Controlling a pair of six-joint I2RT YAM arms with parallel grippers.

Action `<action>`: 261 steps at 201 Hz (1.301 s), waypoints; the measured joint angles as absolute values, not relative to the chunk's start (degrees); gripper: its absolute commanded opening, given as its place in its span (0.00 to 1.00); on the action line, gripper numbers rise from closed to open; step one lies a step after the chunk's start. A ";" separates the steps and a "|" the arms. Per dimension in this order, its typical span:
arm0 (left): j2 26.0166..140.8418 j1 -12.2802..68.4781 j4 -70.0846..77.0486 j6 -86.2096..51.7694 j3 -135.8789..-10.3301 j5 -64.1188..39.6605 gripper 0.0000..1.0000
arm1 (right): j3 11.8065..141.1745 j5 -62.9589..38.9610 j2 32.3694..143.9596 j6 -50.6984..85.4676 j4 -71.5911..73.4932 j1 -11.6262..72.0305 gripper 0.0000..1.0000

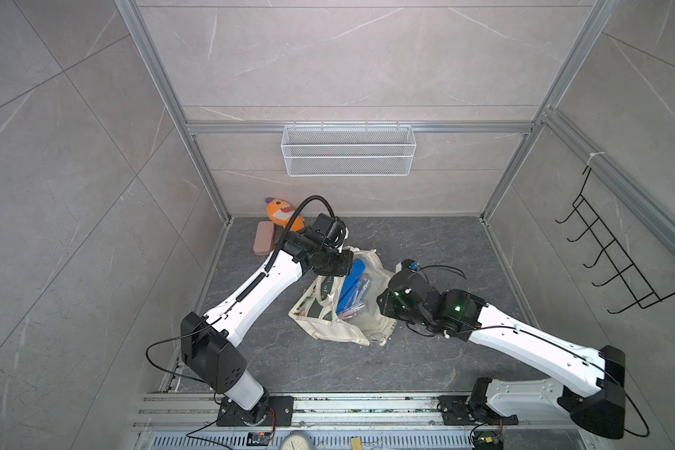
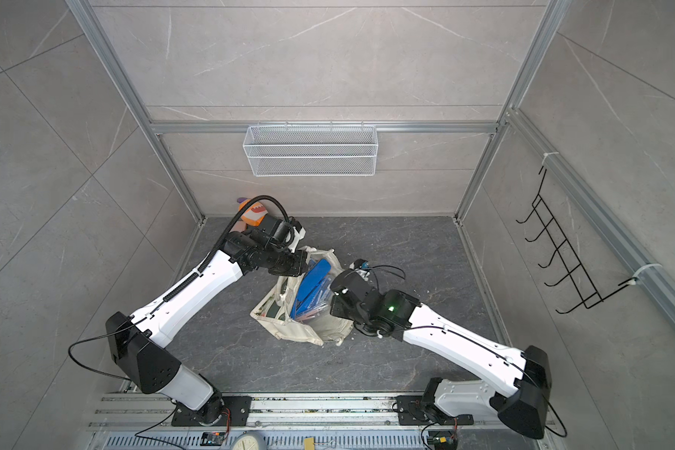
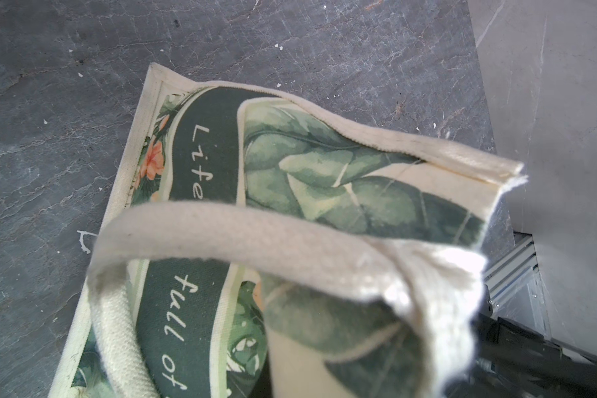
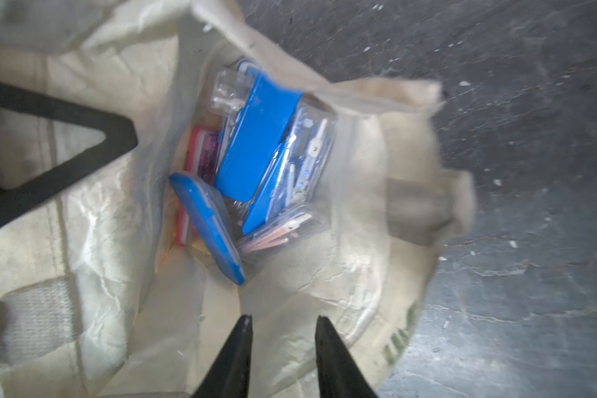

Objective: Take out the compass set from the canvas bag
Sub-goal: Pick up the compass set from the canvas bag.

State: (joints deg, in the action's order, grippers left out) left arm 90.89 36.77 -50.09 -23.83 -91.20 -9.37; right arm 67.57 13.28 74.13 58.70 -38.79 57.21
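Note:
The cream canvas bag (image 1: 351,331) lies on the dark floor with its mouth open, seen in both top views (image 2: 308,331). My left gripper (image 1: 341,263) is at the far rim, shut on the cloth. In the left wrist view the jaws are hidden behind the lifted green-printed side (image 3: 324,179) and a handle (image 3: 242,237). Inside the bag lies the compass set (image 4: 304,155), a clear case with a blue inlay (image 1: 353,288), among other blue and pink cases. My right gripper (image 4: 283,320) hovers open over the bag's inner cloth (image 4: 376,241), short of the cases, with nothing between its fingers.
An orange plush toy (image 1: 283,212) and a pink case (image 1: 264,237) lie in the far left corner behind the left arm. A white wire basket (image 1: 347,150) hangs on the back wall. A black hook rack (image 1: 608,253) hangs on the right wall.

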 measured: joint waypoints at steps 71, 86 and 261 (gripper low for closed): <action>90.52 37.17 -50.06 -24.29 -90.72 -9.08 0.00 | 68.71 10.66 85.38 65.89 -37.01 60.77 0.53; 90.13 37.36 -49.98 -24.38 -90.17 -9.08 0.00 | 68.71 10.31 86.46 66.52 -36.95 59.81 0.55; 88.25 37.78 -47.97 -24.38 -87.31 -9.72 0.00 | 67.81 0.51 98.15 73.19 -24.38 49.08 0.78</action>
